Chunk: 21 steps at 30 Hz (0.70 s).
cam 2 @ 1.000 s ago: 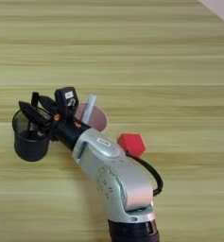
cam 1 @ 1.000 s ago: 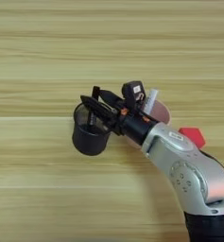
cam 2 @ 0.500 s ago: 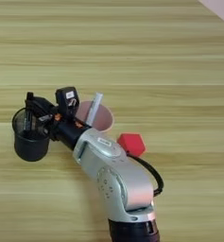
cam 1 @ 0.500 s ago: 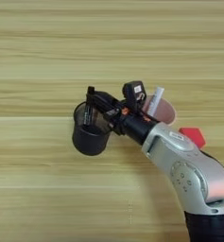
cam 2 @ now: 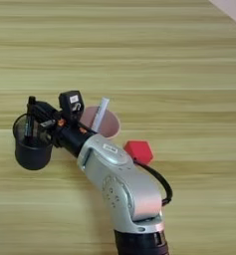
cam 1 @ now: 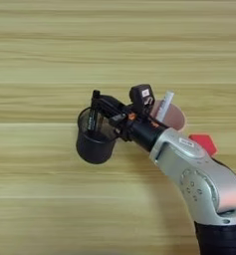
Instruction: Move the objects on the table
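My right gripper reaches left over the black mesh cup and is shut on the slim black marker. The marker hangs upright, with its lower end inside the cup. In the right eye view the same gripper holds the marker over the mesh cup. The white marker leans in the pink cup, just behind my forearm. The red block lies on the table right of the arm.
My silver forearm runs from the bottom right up to the cups and hides part of the pink cup. A small black camera box sits on the wrist. Bare wood stretches across the back and left.
The gripper has stayed nearly in place over the mesh cup and its fingers have closed on the black marker. The pink cup shows more from behind the wrist.
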Available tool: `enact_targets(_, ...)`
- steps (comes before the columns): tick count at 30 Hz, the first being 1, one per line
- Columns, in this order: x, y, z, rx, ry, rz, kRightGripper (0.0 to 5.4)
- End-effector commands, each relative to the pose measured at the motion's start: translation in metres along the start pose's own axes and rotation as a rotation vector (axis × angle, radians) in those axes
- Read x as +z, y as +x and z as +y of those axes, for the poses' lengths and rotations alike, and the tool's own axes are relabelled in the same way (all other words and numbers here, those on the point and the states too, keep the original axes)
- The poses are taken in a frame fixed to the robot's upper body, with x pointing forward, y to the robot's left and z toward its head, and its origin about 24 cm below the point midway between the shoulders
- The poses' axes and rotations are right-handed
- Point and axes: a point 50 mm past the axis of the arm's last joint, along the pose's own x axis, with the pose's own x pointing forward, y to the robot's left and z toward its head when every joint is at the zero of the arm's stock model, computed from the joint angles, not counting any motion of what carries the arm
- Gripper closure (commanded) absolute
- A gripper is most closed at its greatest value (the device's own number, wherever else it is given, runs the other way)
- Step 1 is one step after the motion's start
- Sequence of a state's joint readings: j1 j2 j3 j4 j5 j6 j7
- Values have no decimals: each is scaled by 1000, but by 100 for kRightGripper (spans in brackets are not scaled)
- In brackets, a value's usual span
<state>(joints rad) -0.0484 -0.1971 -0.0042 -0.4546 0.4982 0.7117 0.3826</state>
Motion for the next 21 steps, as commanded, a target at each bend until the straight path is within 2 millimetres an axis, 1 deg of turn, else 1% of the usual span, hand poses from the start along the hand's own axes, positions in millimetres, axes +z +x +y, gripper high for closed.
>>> enact_targets(1, 25, 2, 3, 20, -74, -102, 464)
enact_targets(14, 37, -5, 4, 16, -93, -146, 464)
enact_targets(21, 38, -7, 4, 16, -94, -152, 464)
